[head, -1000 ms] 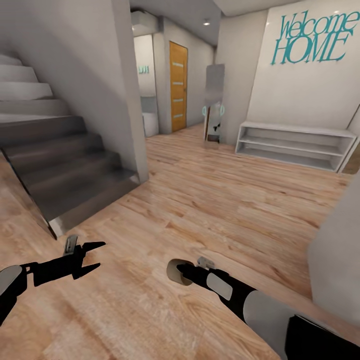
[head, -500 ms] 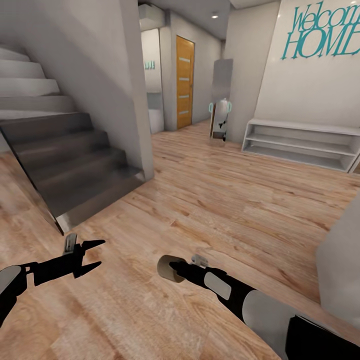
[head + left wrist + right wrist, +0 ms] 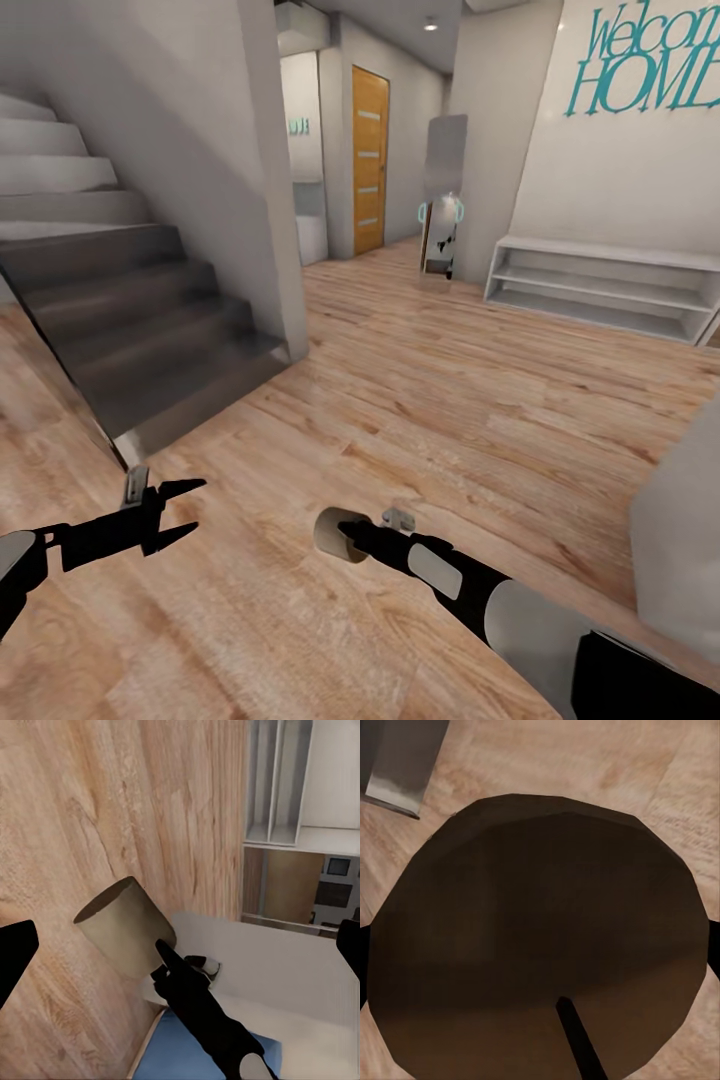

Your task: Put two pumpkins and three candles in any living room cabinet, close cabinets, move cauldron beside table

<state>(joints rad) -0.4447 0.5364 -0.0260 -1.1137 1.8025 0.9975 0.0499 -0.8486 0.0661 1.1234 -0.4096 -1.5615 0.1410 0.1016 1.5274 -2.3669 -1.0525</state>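
Head view showed the right claw (image 3: 352, 538) clamped on a beige candle (image 3: 335, 533) above the wood floor (image 3: 420, 400); the left claw (image 3: 183, 508) hung spread apart, empty, near the stairs (image 3: 130, 330).

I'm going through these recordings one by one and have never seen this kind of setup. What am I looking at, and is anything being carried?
These are simulator renders of a wheeled two-armed robot in a hallway. The large picture comes from a camera on its head, looking down over both arms at the wood floor, with the stairs to the left and a white shelf unit under the "Welcome HOME" lettering. The left hand is open and empty. The right hand is shut on a pale candle. The other two pictures come from cameras near each hand: the left one looks across at the candle, and the right one sees its round end close up in shadow.
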